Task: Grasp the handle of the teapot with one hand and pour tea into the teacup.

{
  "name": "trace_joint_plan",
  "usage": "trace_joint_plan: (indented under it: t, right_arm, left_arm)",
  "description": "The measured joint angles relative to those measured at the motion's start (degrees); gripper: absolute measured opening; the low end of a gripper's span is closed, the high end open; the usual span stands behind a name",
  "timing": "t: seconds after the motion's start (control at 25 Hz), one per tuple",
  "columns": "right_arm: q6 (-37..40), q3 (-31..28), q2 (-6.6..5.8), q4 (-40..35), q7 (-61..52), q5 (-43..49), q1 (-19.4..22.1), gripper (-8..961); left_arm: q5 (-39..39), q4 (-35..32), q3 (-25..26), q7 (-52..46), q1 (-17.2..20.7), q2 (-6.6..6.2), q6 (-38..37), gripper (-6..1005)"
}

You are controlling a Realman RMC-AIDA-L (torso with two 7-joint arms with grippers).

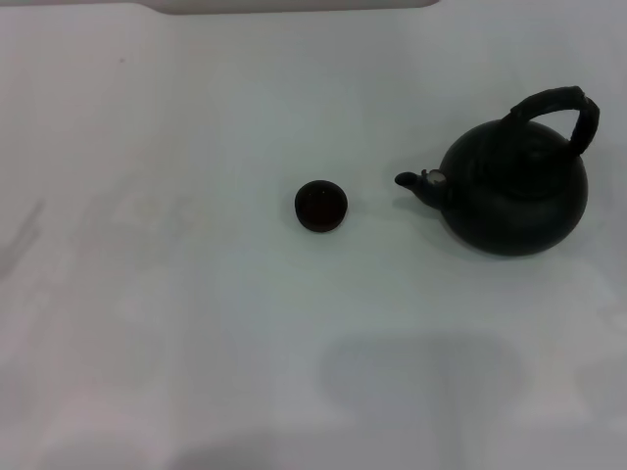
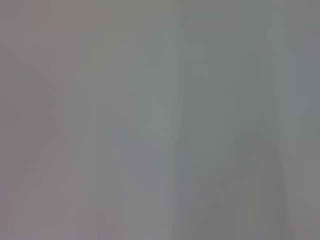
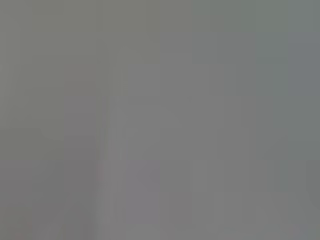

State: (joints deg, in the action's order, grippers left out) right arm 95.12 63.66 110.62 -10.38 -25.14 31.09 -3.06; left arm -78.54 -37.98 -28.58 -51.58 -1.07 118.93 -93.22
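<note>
We see the teapot (image 1: pixel 516 191) upright on the table (image 1: pixel 176 294), spout toward the teacup (image 1: pixel 321 207) nearby (contents unclear); neither gripper shows, so this fits before or after pouring.

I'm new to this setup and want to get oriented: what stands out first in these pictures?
The dark round teapot on the robot's right side of the white table catches the eye first, its arched handle upright and its spout pointing toward the middle. Just beyond the spout, apart from it, sits a small dark teacup. Neither gripper appears; both wrist views show only blank grey.
</note>
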Motion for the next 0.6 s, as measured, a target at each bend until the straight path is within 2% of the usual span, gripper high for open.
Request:
trace_joint_plan:
  t: [0.32,0.6]
  right_arm:
    - [-1.29,-2.39,-1.57,-0.11,-1.7,-0.5,-1.17,452]
    - [-2.94,-5.83,-1.48,-0.08,-1.66,-0.5,-1.07,452]
  left_arm:
    - [3.09,3.37,-0.77,-1.32,-1.46,0.22,-2.45,772]
    - [4.05,7.22,-0.82,-0.62,-5.04,0.25,-2.54,772]
